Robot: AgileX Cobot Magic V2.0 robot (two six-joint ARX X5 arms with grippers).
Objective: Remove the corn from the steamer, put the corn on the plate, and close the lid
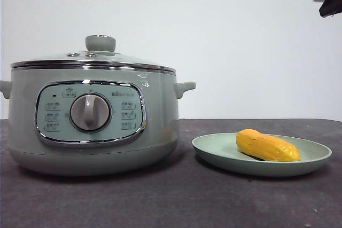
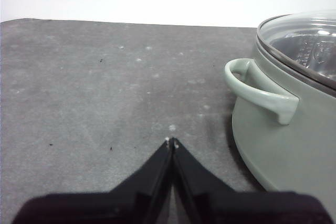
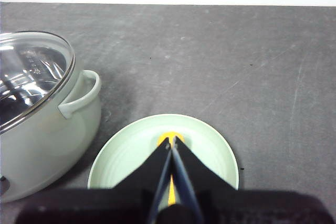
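Both grippers, left [image 2: 171, 142] and right [image 3: 171, 143], read clenched empty and clear, and with corn [image 1: 267, 146] on plate [image 1: 315, 158] and lid [image 1: 93, 60] seated on steamer [image 1: 160, 116], we judge nothing remains.

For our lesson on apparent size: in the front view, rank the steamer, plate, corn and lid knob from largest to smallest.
1. steamer
2. plate
3. corn
4. lid knob

Plate and corn sit slightly nearer the camera, but the gaps are wide enough to rank.
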